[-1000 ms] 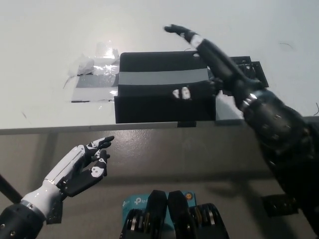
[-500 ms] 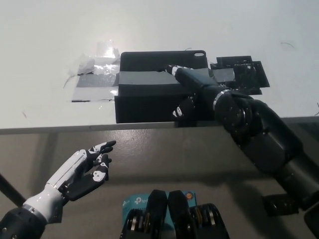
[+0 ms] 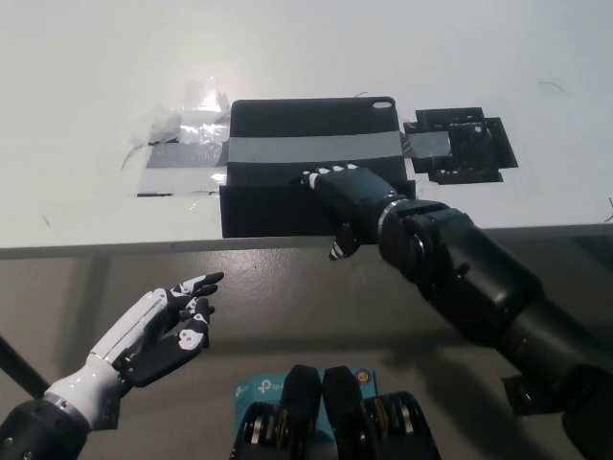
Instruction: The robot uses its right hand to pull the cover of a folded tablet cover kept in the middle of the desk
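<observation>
Since half a second ago the black right robot hand has slid back toward the desk's near edge. At lower left, below the desk, the white left robot hand rests with fingers spread, empty. Shiny tape sticks to the white desk. The tablet cover lies mid-desk at the near edge; right fingers lie on it, grip unclear. Black pieces lie right.
</observation>
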`<state>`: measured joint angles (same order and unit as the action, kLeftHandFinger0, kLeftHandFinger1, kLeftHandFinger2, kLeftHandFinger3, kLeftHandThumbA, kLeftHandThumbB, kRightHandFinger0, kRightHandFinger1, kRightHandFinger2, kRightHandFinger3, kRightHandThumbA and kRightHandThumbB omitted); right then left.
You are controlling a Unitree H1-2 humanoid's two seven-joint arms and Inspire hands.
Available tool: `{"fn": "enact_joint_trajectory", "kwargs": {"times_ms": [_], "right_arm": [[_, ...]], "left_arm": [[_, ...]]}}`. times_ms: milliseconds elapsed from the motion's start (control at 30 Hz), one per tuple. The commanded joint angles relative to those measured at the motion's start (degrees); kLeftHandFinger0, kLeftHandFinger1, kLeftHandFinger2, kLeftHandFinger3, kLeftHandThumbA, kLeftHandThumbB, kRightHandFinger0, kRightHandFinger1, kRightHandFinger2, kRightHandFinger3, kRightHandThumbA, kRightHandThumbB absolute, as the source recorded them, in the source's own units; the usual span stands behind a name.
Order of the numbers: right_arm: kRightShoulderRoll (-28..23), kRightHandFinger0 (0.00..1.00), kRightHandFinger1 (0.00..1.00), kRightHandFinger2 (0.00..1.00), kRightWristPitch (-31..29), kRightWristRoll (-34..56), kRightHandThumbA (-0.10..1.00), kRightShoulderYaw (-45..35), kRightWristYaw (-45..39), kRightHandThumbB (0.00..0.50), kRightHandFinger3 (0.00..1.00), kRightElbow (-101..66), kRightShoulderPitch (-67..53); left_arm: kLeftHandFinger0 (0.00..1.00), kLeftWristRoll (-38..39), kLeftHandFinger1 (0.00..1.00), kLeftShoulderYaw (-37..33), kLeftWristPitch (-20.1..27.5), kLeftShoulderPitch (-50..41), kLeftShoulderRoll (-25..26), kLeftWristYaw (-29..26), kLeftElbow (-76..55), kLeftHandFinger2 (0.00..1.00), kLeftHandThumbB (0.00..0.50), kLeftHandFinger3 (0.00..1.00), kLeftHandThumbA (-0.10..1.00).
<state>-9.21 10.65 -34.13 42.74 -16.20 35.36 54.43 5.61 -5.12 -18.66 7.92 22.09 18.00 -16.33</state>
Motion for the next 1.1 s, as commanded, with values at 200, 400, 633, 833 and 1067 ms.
{"fn": "enact_joint_trajectory", "kwargs": {"times_ms": [200, 400, 633, 833, 1067], "right_arm": [[-3.5, 1.00, 1.00, 1.00, 2.3, -3.5, 1.00, -0.5, -7.9, 0.500, 1.00, -12.7, -2.5], [-4.8, 1.00, 1.00, 1.00, 9.2, 0.0, 1.00, -6.2, -11.2, 0.457, 1.00, -20.3, -7.5], [-2.0, 0.43, 0.56, 0.65, 14.7, 0.9, 1.00, -11.2, -11.6, 0.412, 1.00, -23.6, -11.6], [2.6, 0.83, 0.95, 0.99, 16.3, -1.2, 1.00, -16.5, -12.7, 0.416, 1.00, -22.3, -14.3], [5.2, 0.78, 0.87, 0.93, 16.3, -2.3, 1.00, -19.8, -13.0, 0.414, 0.94, -22.0, -17.7]], "left_arm": [[0.92, 0.1, 1.00, 0.6, -1.0, 1.7, 1.3, 0.9, -2.7, 1.00, 0.344, 1.00, 1.00], [0.93, -0.1, 1.00, 0.6, -1.4, 2.3, 1.5, 0.9, -2.9, 1.00, 0.332, 1.00, 1.00], [0.96, 0.4, 1.00, 0.7, -1.8, 4.3, 2.3, 1.8, -2.6, 1.00, 0.304, 1.00, 1.00], [0.96, 0.2, 1.00, 1.1, -0.8, 5.2, 2.1, 1.5, -1.5, 1.00, 0.330, 1.00, 1.00], [0.96, 0.6, 1.00, 1.2, -0.3, 5.7, 2.3, 2.5, -1.0, 1.00, 0.359, 1.00, 1.00]]}}
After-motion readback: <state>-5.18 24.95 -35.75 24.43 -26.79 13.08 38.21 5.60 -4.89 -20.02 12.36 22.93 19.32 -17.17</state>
